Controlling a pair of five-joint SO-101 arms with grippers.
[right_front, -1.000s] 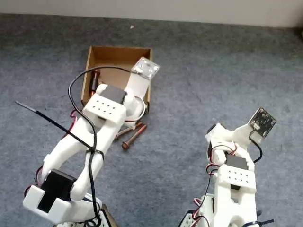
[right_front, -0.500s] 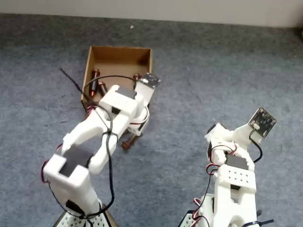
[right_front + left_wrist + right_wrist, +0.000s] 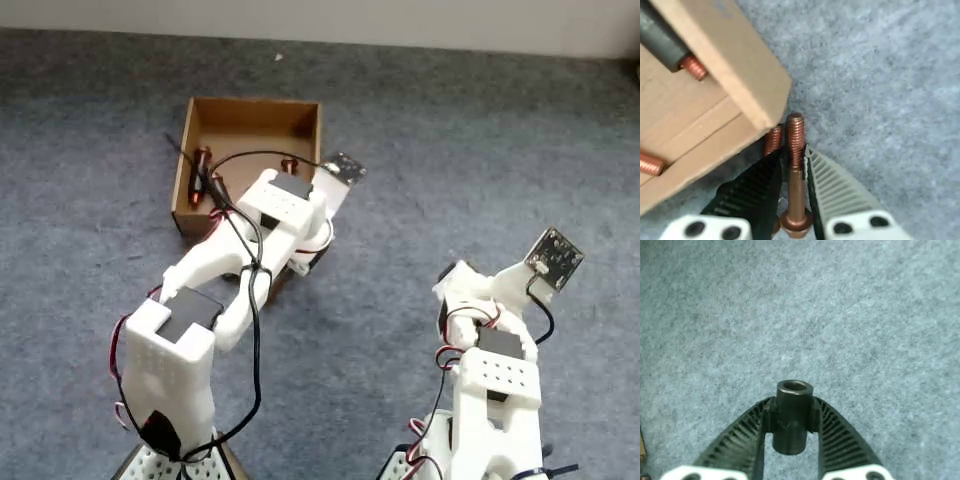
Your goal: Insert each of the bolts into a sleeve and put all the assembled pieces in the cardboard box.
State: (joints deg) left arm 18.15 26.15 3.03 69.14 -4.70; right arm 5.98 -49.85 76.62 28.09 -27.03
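**As things stand around the cardboard box (image 3: 255, 101)**

Where the box's near right corner meets the carpet (image 3: 450, 150), we find the left gripper (image 3: 793, 151) low over the floor, just outside the box. Its jaws are drawn in to little more than a shaft's width. They hold a copper-coloured bolt (image 3: 795, 187) lengthwise between them. The flanged head sits back toward the gripper's base. The threaded end pokes out past the fingertips, near the box corner. We cannot tell whether it touches the cardboard.

A second bolt (image 3: 773, 141) lies on the carpet just beside the held one, its threaded end close against the foot of the box wall. Inside the box we see assembled pieces (image 3: 200, 172) lying by the left wall, copper ends showing out of dark sleeves.

The right gripper (image 3: 793, 404) hangs well apart from the box, out past its right wall and nearer the arms' bases. Its jaws are closed only as far as a black sleeve (image 3: 792, 422) lets them, pinching it by its sides near the fingertips. The sleeve's open bore faces away from the gripper's base, with carpet beyond it.
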